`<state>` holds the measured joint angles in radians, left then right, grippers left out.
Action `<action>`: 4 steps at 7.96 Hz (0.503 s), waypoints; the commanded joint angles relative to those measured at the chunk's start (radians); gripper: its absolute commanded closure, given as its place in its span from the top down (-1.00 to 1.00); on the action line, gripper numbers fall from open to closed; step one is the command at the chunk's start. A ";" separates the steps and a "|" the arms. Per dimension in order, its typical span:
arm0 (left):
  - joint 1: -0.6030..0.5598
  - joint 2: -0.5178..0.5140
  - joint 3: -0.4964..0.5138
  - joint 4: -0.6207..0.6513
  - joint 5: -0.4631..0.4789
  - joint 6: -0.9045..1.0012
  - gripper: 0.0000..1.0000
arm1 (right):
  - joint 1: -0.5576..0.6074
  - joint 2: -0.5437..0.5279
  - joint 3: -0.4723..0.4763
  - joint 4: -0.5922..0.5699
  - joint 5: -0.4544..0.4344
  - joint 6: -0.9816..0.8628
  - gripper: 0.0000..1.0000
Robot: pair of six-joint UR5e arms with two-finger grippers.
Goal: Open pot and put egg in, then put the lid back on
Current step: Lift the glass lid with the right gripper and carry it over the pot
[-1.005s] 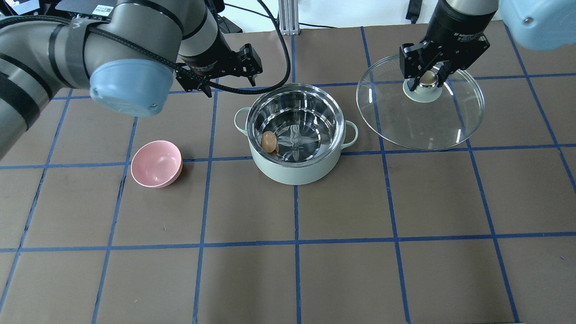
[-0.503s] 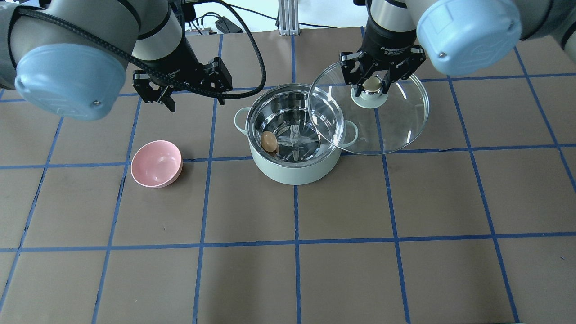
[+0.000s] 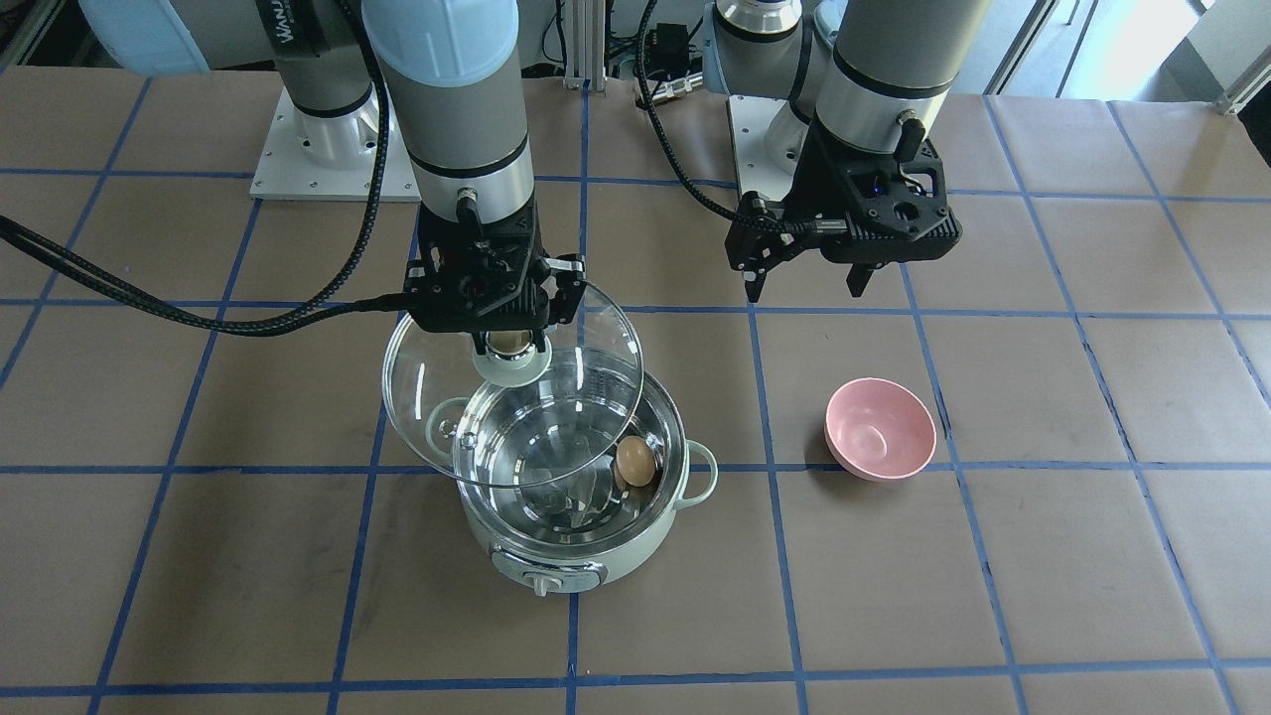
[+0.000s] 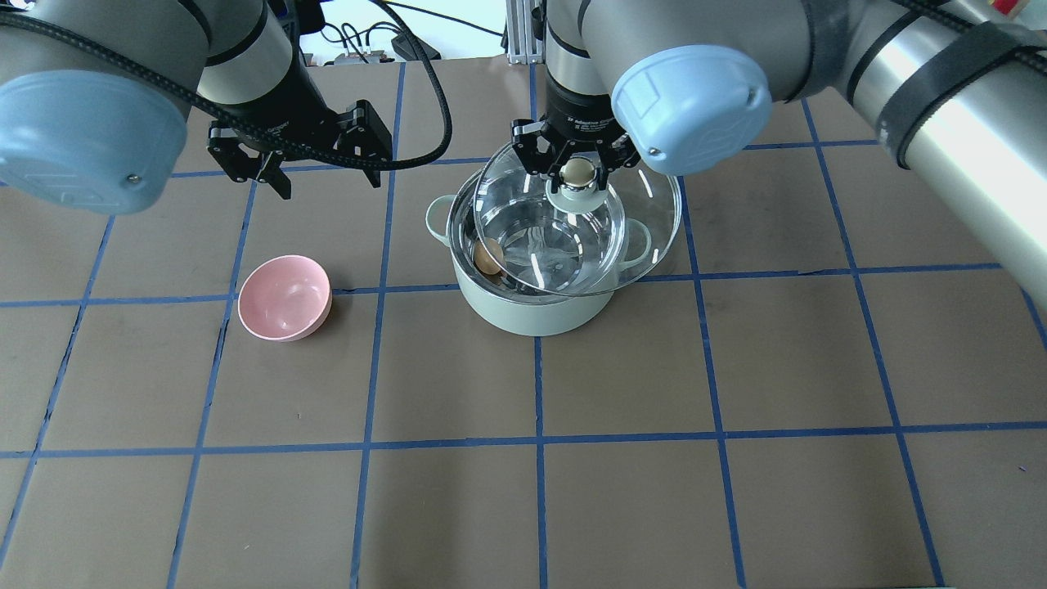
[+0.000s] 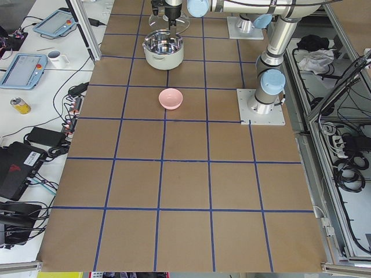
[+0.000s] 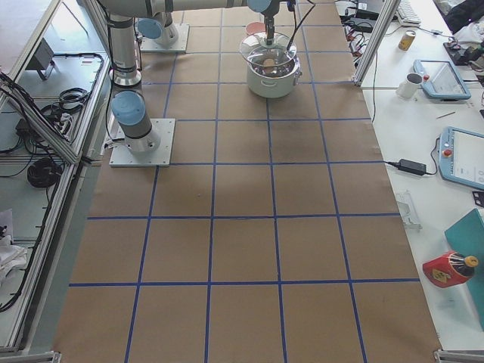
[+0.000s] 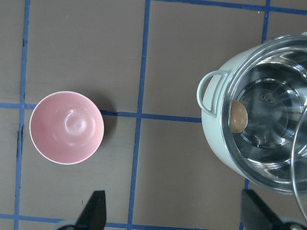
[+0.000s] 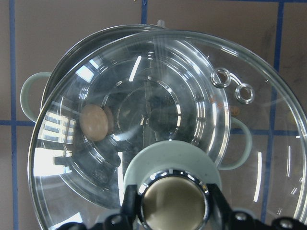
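The mint-green pot [image 4: 536, 315] stands open at mid-table, also in the front view [image 3: 596, 566]. The tan egg [image 4: 488, 258] lies inside at its left wall and shows in the front view [image 3: 635, 462] and both wrist views [image 7: 239, 117] [image 8: 94, 123]. My right gripper [image 4: 578, 172] is shut on the beige knob of the glass lid [image 4: 646, 204]. It holds the lid just above the pot, off-centre toward the back right, over most of the opening. My left gripper [image 4: 327, 184] is open and empty, left of the pot and behind the bowl.
A pink bowl [image 4: 285, 298] sits empty left of the pot, below my left gripper, also in the left wrist view [image 7: 66, 127]. Brown paper with blue tape lines covers the table. Black cables hang from both arms.
My right gripper has carried the lid leftward from the table's right side to above the pot. My left gripper has moved left, away from the pot. The egg has not moved.
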<state>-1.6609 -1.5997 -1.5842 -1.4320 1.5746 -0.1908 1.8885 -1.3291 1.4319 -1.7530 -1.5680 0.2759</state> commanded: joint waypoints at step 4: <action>0.004 -0.013 -0.010 0.008 0.002 -0.035 1.00 | 0.055 0.131 -0.065 -0.054 0.000 0.042 -1.00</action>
<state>-1.6568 -1.6094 -1.5930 -1.4287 1.5770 -0.2252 1.9405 -1.2278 1.3704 -1.7812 -1.5678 0.3168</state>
